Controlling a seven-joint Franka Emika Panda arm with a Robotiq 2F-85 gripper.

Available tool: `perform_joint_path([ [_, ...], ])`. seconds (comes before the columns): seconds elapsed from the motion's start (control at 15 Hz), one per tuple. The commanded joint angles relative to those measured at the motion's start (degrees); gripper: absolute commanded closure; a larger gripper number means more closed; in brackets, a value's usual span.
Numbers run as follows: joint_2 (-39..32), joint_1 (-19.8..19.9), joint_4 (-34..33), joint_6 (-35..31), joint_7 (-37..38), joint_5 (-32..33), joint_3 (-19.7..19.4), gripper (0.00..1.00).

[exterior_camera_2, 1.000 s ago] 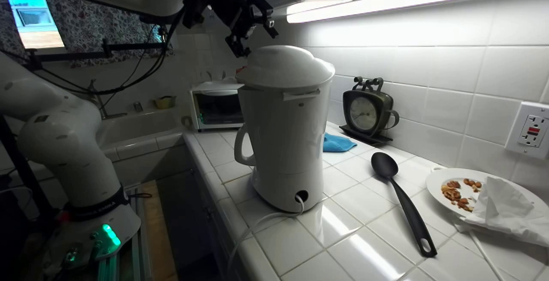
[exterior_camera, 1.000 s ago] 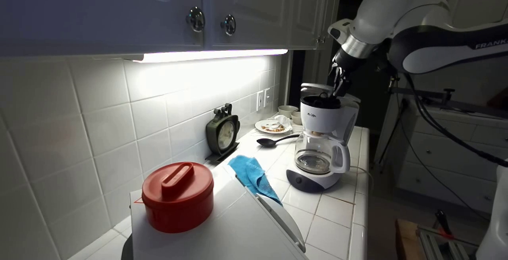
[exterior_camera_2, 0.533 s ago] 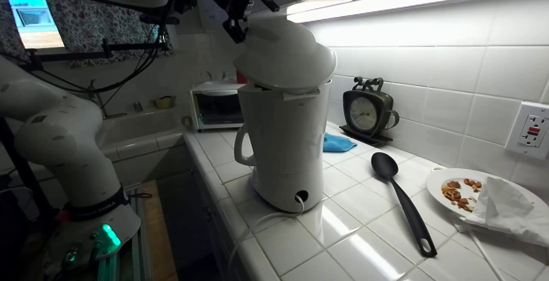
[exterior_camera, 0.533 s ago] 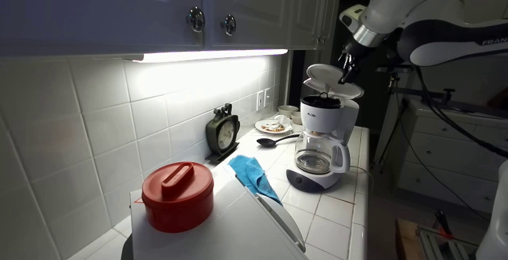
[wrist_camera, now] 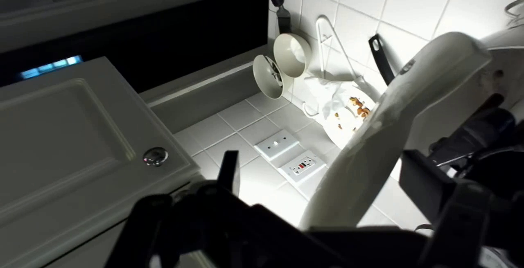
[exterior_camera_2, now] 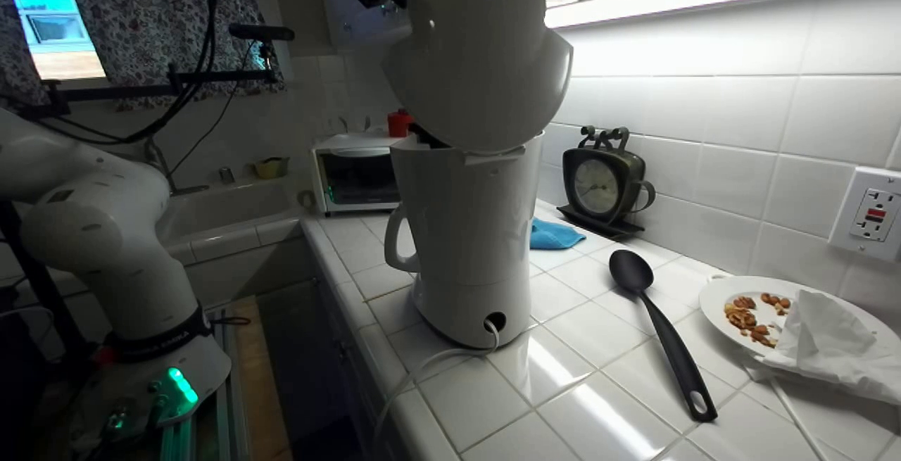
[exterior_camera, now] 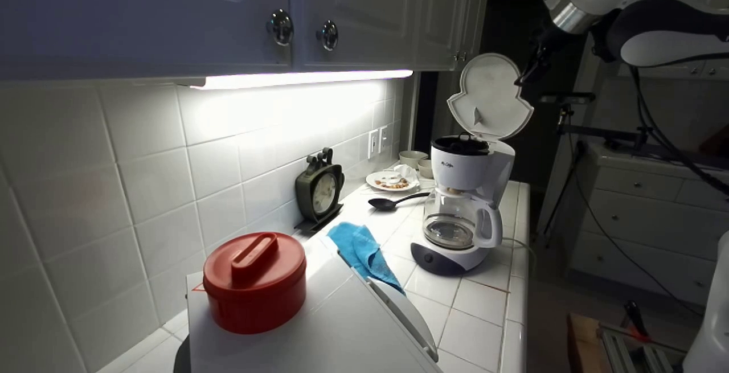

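Coffee-maker lid (exterior_camera: pixel 491 99) stands raised and tilted atop the white coffee maker (exterior_camera: pixel 464 173), which rests on the tiled counter (exterior_camera: pixel 478 320). In an exterior view, the black filter basket (exterior_camera: pixel 455 145) lies exposed at seven o'clock from the lid, and the jaws are at two o'clock, close to the lid's edge. The jaws are spread wide and grip nothing; the wrist view shows the lid's edge running between them, but contact cannot be confirmed. Possible faults and causes are as follows. Lid drop: if the lid is not beyond its balance point, loss of support could let it fall onto the basket. Snag: a sideways withdrawal with the edge between the jaws could drag or twist the lid. Hinge damage: pushing against the hinge stop could crack the joint at the lid's lower end. Displacement: force passed through the lid could tip or slide the coffee maker and knock the glass carafe (exterior_camera: pixel 450 229) loose. In an exterior view, the counter edge (exterior_camera_2: pixel 352 292) lies at eight o'clock from the coffee maker, the power cord (exterior_camera_2: pixel 457 352) trails over it toward seven o'clock, and the black spoon (exterior_camera_2: pixel 667 338) lies at four o'clock, where a sliding base could strike it.
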State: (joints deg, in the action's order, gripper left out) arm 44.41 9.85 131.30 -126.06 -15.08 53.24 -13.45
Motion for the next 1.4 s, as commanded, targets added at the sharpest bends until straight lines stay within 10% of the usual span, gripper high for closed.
perform_joint_path([
  [0.0,2.0,0.4,0.3,-3.1,-2.0,1.7,-3.4,0.0],
  [0.67,0.2,4.3,1.7,-8.4,0.1,0.9,-9.1,0.0],
  [1.33,1.2,-0.4,6.0,11.0,14.5,-17.8,8.3,0.0],
])
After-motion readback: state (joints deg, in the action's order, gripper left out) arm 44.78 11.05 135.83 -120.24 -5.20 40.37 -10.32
